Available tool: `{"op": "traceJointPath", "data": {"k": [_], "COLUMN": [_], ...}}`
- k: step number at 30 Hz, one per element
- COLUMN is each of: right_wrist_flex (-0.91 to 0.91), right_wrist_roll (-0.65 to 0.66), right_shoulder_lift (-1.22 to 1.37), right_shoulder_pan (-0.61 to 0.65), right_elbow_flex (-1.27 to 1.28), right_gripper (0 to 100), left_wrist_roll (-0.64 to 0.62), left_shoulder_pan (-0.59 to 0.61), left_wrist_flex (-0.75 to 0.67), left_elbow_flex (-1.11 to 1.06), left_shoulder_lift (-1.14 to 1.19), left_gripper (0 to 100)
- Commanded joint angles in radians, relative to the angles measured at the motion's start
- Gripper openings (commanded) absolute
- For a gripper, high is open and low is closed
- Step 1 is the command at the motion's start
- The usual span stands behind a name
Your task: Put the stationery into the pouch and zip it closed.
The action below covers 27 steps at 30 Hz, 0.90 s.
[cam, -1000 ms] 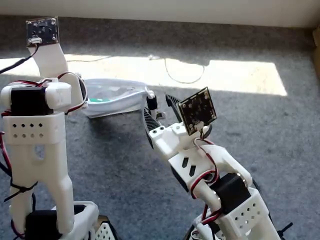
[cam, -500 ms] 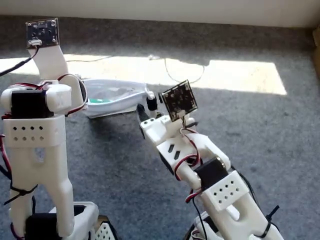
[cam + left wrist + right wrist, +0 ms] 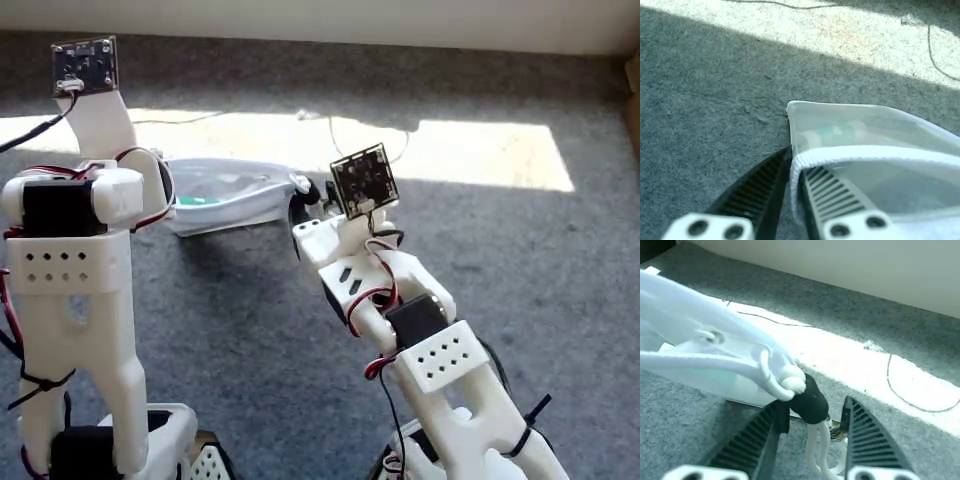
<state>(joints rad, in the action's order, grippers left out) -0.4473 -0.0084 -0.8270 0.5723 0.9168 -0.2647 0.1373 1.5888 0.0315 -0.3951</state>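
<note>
Left gripper (image 3: 794, 165) is pinched tight on the pouch (image 3: 870, 135) at its end seam. Right gripper (image 3: 814, 409) stands part open around the black zip pull (image 3: 807, 396) at the pouch's other end. The pouch is held up over carpet (image 3: 560, 260).

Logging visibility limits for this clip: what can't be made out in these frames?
Pouch contents: high and left wrist views; the translucent wall blurs them to a green smudge.
Left gripper on the pouch: high view; the left arm blocks it.
Right gripper at the zipper pull: high view; too small, partly behind its wrist camera board.
</note>
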Motion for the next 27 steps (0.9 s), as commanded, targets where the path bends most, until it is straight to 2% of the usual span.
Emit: {"op": "traceJointPath", "data": {"k": [1,5,10,15,19,27], "right_wrist_flex": [0.028,0.027,0.022,0.021,0.021,0.022], "right_wrist_roll": [0.002,0.006,0.008,0.012,0.084,0.092], "right_shoulder_lift": [-0.005,-0.005,-0.005,-0.007,-0.045,-0.130], "right_shoulder_pan": [-0.010,-0.010,-0.010,0.019,0.048,0.051], "right_elbow_flex": [-0.027,-0.027,-0.027,-0.027,-0.019,-0.018], "right_gripper": [10.0,11.5,21.3,21.3,21.3,21.3], "left_wrist_roll": [-0.005,-0.005,-0.005,-0.005,-0.003,-0.003], "left_shoulder_pan": [0.010,0.010,0.010,0.010,0.012,0.010], "left_wrist_flex": [-0.014,-0.014,-0.014,-0.014,-0.014,-0.017], "left_elbow_flex": [-0.007,-0.007,-0.007,-0.007,-0.007,-0.007], "left_shoulder_lift": [0.004,0.004,0.004,0.004,0.004,0.004], "left_gripper": [1,1,1,1,1,1]}}
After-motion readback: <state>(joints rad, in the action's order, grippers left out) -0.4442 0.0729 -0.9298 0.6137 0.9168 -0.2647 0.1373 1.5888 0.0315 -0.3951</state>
